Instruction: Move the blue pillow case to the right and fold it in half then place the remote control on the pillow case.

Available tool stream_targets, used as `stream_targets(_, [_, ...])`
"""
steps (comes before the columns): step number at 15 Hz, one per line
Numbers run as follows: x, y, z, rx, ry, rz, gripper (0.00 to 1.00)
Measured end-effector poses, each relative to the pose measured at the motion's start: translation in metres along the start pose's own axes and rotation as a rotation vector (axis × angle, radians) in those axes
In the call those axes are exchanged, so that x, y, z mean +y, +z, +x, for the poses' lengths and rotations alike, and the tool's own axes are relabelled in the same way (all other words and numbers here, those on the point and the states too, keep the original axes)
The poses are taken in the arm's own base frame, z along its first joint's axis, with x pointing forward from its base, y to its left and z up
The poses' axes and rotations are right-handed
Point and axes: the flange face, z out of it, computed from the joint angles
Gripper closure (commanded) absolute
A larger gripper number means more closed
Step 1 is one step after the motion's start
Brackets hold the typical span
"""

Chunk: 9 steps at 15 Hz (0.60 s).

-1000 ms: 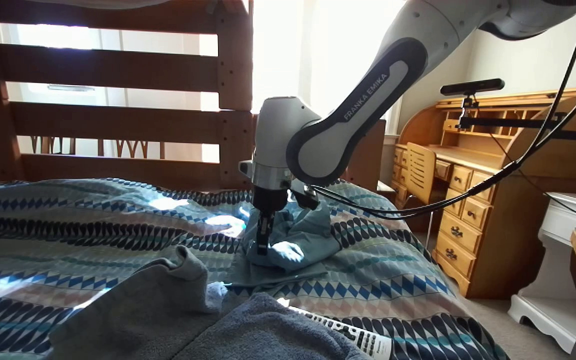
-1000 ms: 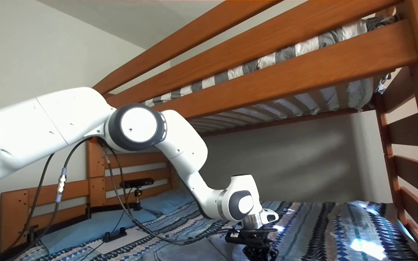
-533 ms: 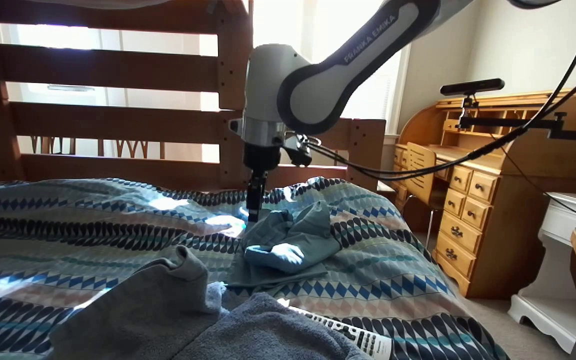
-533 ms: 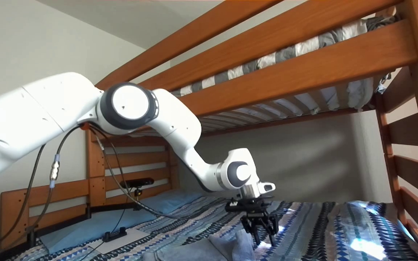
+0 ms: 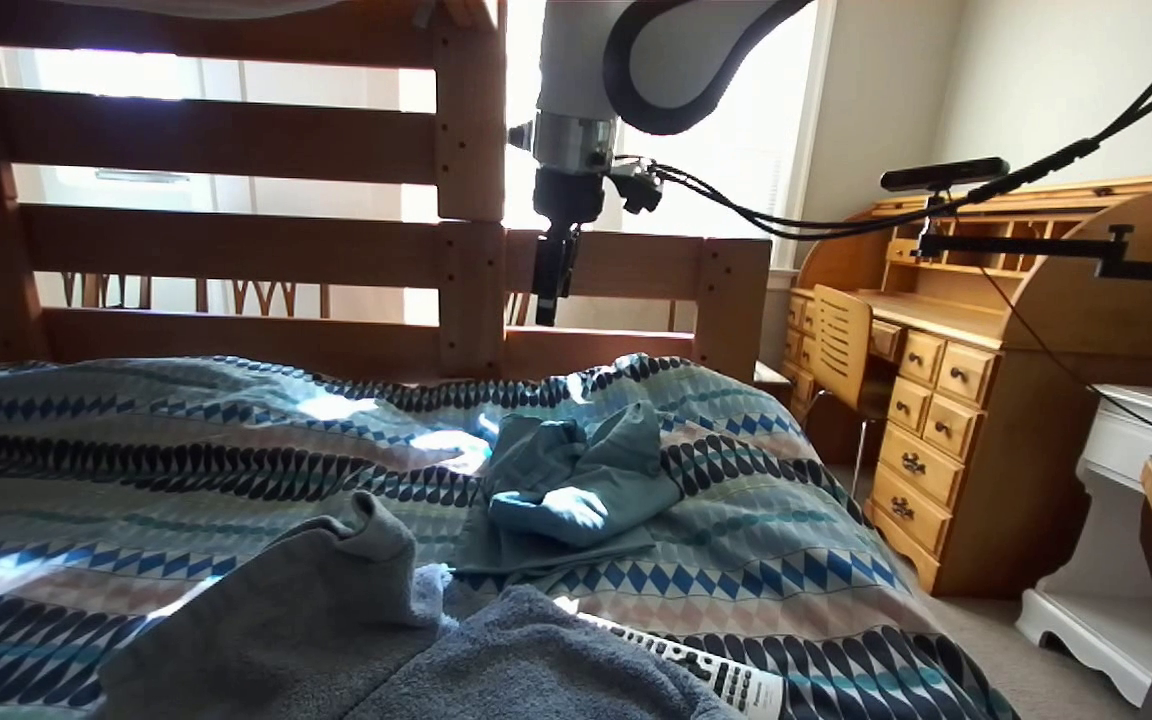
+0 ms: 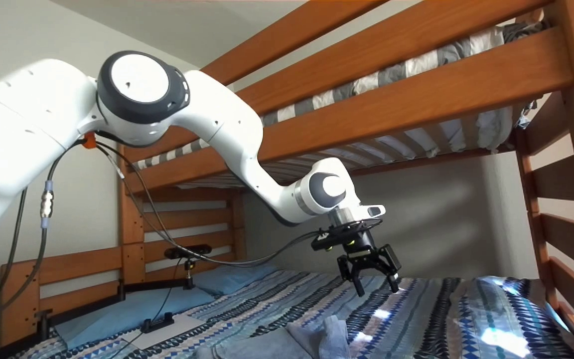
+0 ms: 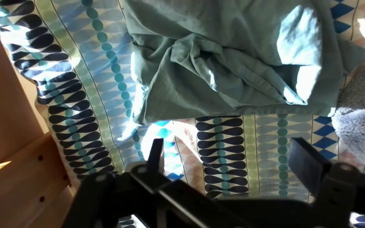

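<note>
The blue pillow case (image 5: 626,490) lies crumpled and partly folded over itself on the striped quilt in an exterior view. In the wrist view the pillow case (image 7: 252,34) fills the upper middle, its near edge running across the picture. My gripper (image 5: 548,315) hangs well above the bed, its fingers spread wide with only quilt visible between them in the wrist view (image 7: 227,148). The same wide gap shows at the gripper (image 6: 377,289) in an exterior view, where the pillow case is hidden. The pale remote control (image 5: 711,665), with dark buttons, lies partly covered by a grey towel.
The grey towel (image 5: 536,665) is bunched in front of the pillow case. Wooden bed rails (image 5: 236,240) stand behind the bed. An upper bunk (image 6: 416,99) overhangs the arm. Light blue pillows (image 6: 132,311) and a camera on a stand (image 6: 187,252) are at the bed's far end.
My gripper has lifted from the pillow case to high above the bed, and its fingers have opened. The pillow case has stayed where it lay.
</note>
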Motion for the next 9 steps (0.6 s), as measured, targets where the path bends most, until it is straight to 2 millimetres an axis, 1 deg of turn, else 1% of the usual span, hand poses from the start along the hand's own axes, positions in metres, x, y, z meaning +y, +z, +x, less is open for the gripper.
stream_targets(3, [-0.005,0.003,-0.004,-0.009,-0.001,0.004,0.0])
stream_targets(6, [-0.01,0.005,-0.004,-0.011,0.002,0.03,0.0])
stream_targets(7, [-0.017,0.006,-0.005,-0.016,0.002,0.056,0.0])
stream_targets(9, [-0.037,0.01,-0.013,-0.046,-0.002,0.135,0.0])
